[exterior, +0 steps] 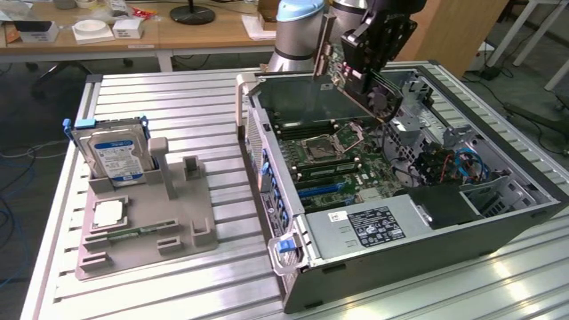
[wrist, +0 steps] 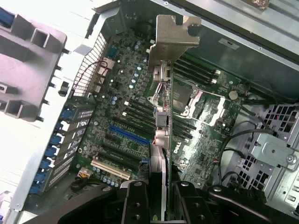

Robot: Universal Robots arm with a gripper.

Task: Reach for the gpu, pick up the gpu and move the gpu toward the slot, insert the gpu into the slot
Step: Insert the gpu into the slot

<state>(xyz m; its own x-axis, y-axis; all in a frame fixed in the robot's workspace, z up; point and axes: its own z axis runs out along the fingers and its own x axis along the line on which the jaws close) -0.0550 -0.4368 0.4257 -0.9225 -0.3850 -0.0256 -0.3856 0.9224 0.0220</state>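
My gripper [exterior: 366,67] hangs over the open computer case [exterior: 266,167], shut on the gpu [exterior: 360,83]. The gpu is a dark card held tilted in the air, with its fan face [exterior: 385,100] low and its silver bracket [exterior: 324,47] toward the exterior view's left. From the wrist the gpu [wrist: 161,116] appears edge-on between my two black fingers [wrist: 135,203], its bracket [wrist: 172,32] farthest from me. The blue slot [wrist: 128,135] lies on the motherboard below and a little to one side of the card. It also shows among the slots [exterior: 324,190] inside the case.
A grey holder [exterior: 146,220] at the exterior view's left carries a blue-labelled hard drive [exterior: 111,153], a processor chip [exterior: 108,213] and a memory stick [exterior: 133,233]. Inside the case are the processor socket [exterior: 320,147], a power supply [exterior: 374,223] and cables [exterior: 444,167].
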